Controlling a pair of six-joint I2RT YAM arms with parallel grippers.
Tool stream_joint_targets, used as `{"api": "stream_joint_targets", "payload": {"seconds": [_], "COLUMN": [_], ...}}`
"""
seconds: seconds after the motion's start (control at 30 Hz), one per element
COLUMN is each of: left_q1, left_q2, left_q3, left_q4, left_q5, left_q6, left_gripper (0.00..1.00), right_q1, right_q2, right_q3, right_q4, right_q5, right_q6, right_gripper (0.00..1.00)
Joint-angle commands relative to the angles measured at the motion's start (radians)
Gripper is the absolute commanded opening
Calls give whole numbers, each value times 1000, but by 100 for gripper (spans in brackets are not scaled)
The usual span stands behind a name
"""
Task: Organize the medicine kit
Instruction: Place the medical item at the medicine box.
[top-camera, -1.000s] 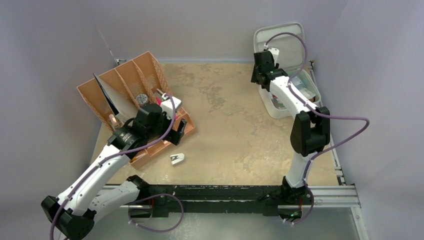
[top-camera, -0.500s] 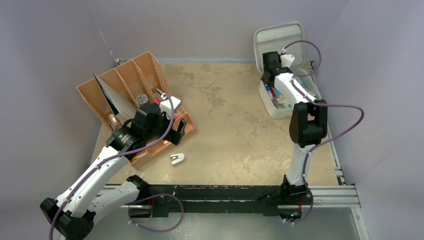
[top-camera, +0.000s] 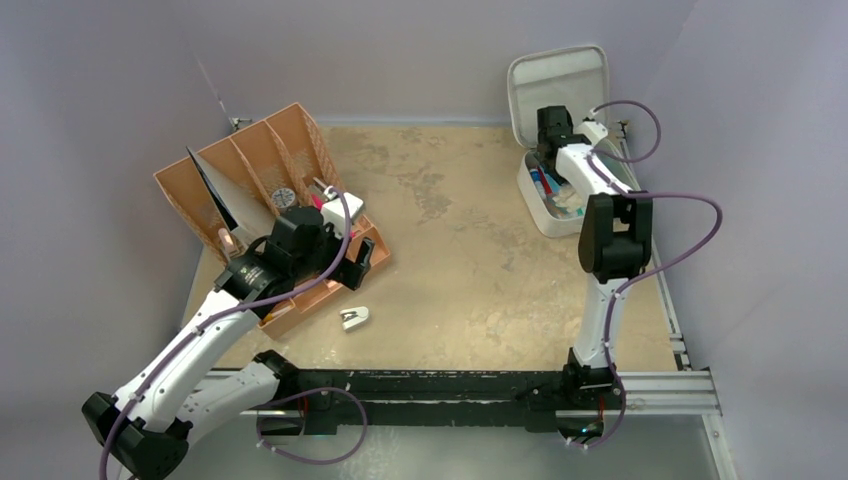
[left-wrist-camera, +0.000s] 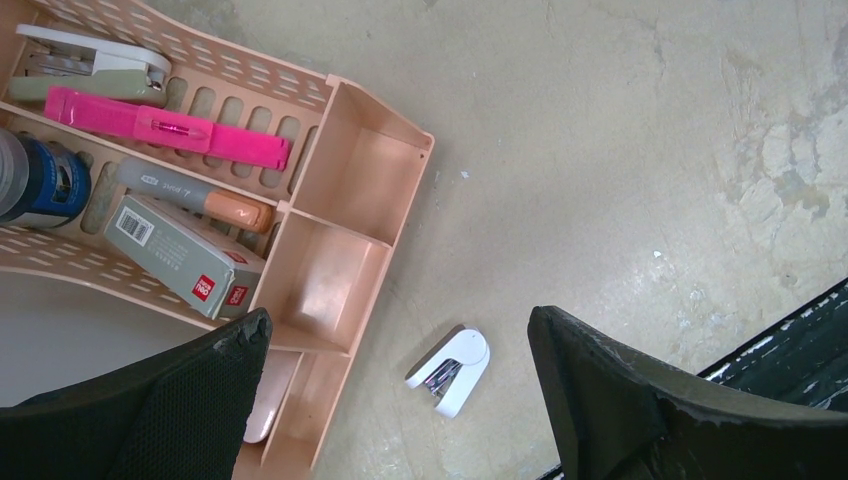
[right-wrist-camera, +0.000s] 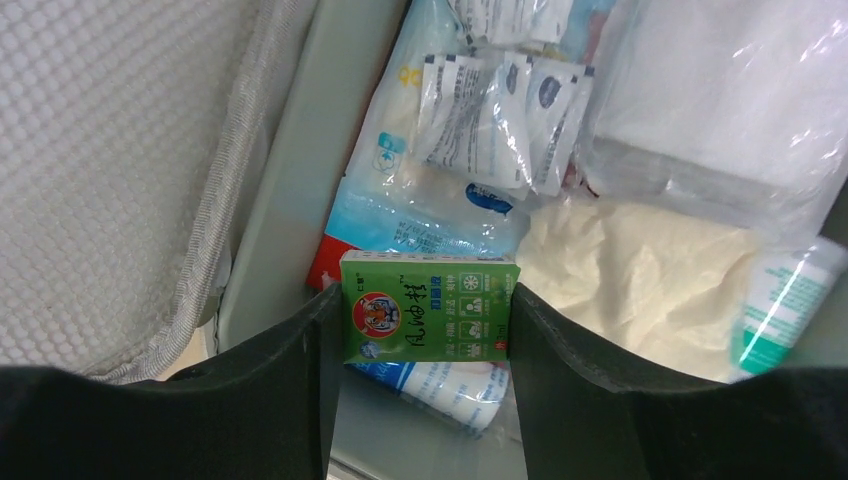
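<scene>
The medicine kit, a light grey hard case (top-camera: 545, 216), stands open at the back right with its lid (top-camera: 558, 85) upright. My right gripper (top-camera: 553, 137) hangs over the kit's inside. In the right wrist view it (right-wrist-camera: 422, 302) is shut on a small green box with a tiger logo (right-wrist-camera: 428, 318), held just above the packets in the kit (right-wrist-camera: 285, 200). My left gripper (top-camera: 358, 262) is open above the near corner of the tan organizer tray (top-camera: 250, 170), nothing between its fingers (left-wrist-camera: 400, 322).
The kit holds white sachets (right-wrist-camera: 490, 110), a blue-and-white packet (right-wrist-camera: 430, 225), a cream cloth-like bundle (right-wrist-camera: 640, 270) and a clear bag (right-wrist-camera: 720, 100). A small white stapler (left-wrist-camera: 452, 370) lies on the table beside the tray (left-wrist-camera: 350, 180), which holds a pink cutter (left-wrist-camera: 170, 128) and a grey box (left-wrist-camera: 180, 255).
My right gripper has swung right and down from the kit's left rim to over its inside, still holding the box. The left arm has not moved.
</scene>
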Motion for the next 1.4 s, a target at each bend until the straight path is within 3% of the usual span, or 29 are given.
{"api": "stream_joint_targets", "payload": {"seconds": [0.0, 0.17, 0.53, 0.67, 0.83, 1.0, 1.1, 1.37], "left_q1": [-3, -2, -4, -3, -3, -3, -3, -4], "left_q2": [11, 20, 12, 1, 8, 28, 25, 27], "left_q3": [1, 5, 9, 11, 34, 38, 43, 28], "left_q4": [34, 34, 29, 28, 24, 24, 19, 21], "left_q5": [-5, -9, 1, -2, -50, -61, -33, 147], "left_q6": [5, 5, 3, -5, -43, -95, -111, -75], "left_gripper": [99, 99, 99, 99, 100, 100, 100, 100], "right_q1": [5, 5, 5, 5, -5, -5, -6, -14], "right_q2": [8, 20, -31, -103, -215, -316, -382, -521], "right_q3": [11, -16, -39, -92, -145, -173, -214, -312], "right_q4": [-42, -26, -28, 25, 72, -11, -72, -310], "right_q5": [36, 22, 16, -6, -90, -97, -75, -65], "right_q6": [178, 261, 279, 189, -72, -182, -189, -191], "right_gripper": [58, 60, 73, 73, 81, 88, 98, 99]}}
